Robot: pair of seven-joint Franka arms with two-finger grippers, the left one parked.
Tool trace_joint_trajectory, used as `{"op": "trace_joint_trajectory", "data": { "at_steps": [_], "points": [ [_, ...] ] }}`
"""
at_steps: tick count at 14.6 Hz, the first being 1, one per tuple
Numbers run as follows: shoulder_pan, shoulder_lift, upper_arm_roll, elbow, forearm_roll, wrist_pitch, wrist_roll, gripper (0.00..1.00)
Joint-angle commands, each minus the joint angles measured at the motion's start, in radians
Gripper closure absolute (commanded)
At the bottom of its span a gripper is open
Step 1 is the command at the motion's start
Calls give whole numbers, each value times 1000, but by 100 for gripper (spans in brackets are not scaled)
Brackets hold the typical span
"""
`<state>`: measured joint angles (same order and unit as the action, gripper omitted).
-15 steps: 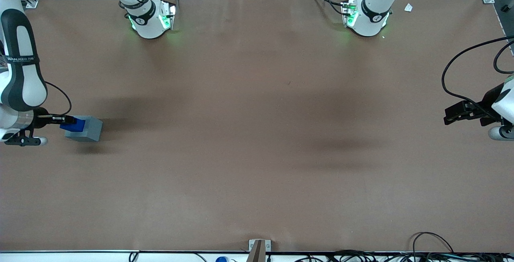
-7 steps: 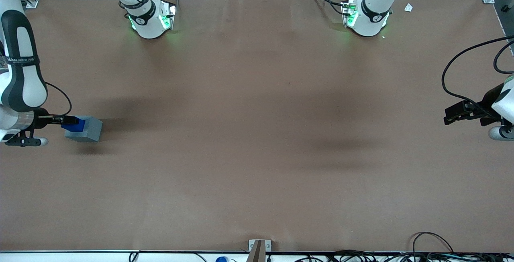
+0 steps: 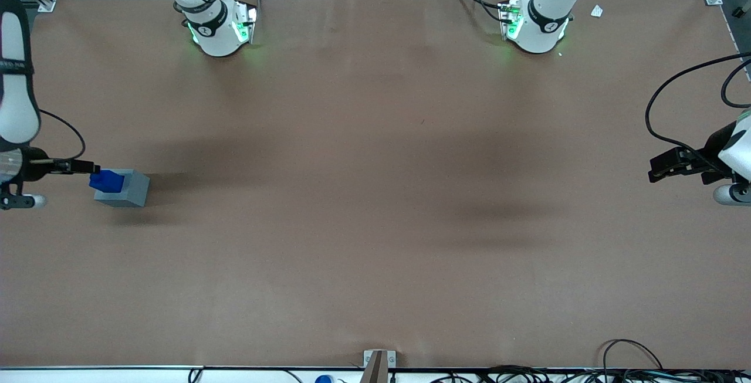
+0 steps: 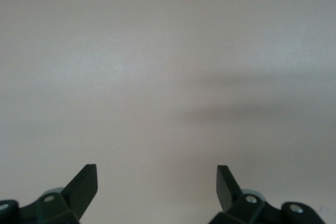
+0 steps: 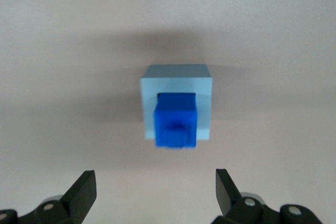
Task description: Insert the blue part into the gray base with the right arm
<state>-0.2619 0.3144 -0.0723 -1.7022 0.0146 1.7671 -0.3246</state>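
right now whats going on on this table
The right arm's black two-finger hand hangs open above the small bright-blue plastic block, holding nothing. That block sits in the square socket on top of the light-gray plastic cube, with its square nub up and part of its body standing proud of the cube. The cube rests on the brown table toward the working arm's end. The insertion looks done.

The desk [image 3: 375, 195] is covered by a brown mat. The gray base [image 3: 123, 189] is set on it toward the working arm's end, below the end effector [image 5: 155, 195], whose fingers are spread. Two arm pedestals [image 3: 220, 28] are mounted farthest from the front camera.
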Motion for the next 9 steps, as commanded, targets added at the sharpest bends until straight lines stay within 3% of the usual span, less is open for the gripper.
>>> {"op": "trace_joint_trajectory", "data": {
  "at_steps": [1, 9],
  "points": [
    [33, -96, 5, -5, 4, -54, 16, 0],
    [162, -294, 5, -11, 5, -129, 140, 0]
  ]
}}
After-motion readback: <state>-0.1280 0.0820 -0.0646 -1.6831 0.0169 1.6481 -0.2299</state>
